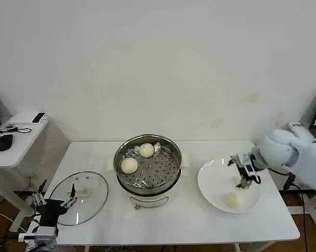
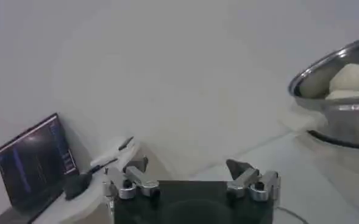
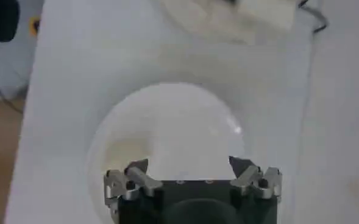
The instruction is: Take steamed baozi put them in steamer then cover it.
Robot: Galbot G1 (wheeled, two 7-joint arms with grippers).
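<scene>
Right jaws [image 1: 244, 182] spread wide, empty, well above plate [image 1: 210, 181]; bun [image 1: 232, 199] just beside, outside jaws. Two buns [image 1: 129, 165] in steamer [image 1: 147, 163]. Risk: off-centre closing nudges bun, rolls off plate. Left jaws [image 1: 55, 202] open, idle beside lid [image 1: 76, 197].

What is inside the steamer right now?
Two steamed baozi sit on the perforated tray inside the uncovered steamer, both toward its left and far side. Whatever lies beneath the tray is hidden. The cover lies on the table.
</scene>
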